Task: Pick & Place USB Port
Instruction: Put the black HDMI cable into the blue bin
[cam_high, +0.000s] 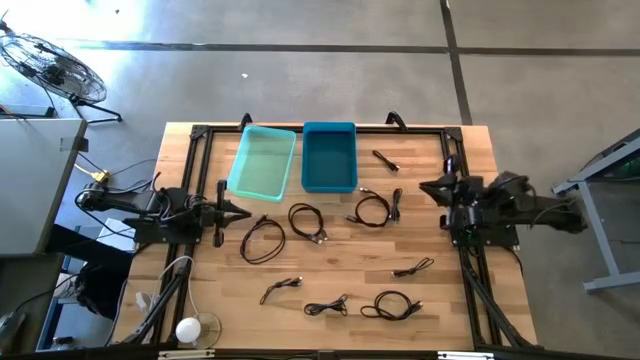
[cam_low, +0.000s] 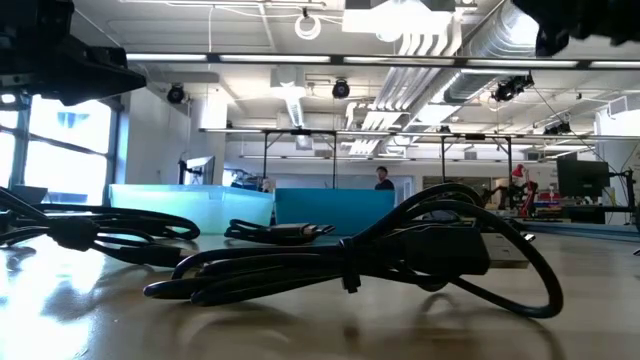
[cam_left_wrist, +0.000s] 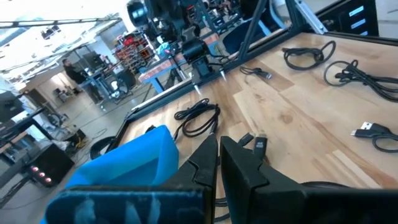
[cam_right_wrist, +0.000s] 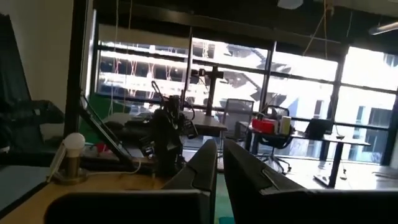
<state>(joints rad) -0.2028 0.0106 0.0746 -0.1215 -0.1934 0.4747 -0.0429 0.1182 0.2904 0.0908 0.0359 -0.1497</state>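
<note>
- High: the left arm waits at the table's (cam_high: 200, 300) side edge, the right arm is moving; cables (cam_high: 305, 220) lie scattered below the blue bin (cam_high: 329, 157), ready for sorting.
- Low: a coiled cable (cam_low: 400, 260) lies nearest, bin behind.
- Left wrist: left gripper (cam_left_wrist: 217, 168) clenched, empty.
- Right wrist: right gripper (cam_right_wrist: 217, 168) clenched, empty.

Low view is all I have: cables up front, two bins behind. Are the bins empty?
Observer: From above, both look empty: light teal bin and darker blue bin, side by side.
Operator: Where's the left arm?
Observer: Left pincer sits just off the light teal bin's near corner, shut, holding nothing.
Operator: Right one?
Observer: Right pincer is shut and empty too, with a short cable lying a little beyond it.
</note>
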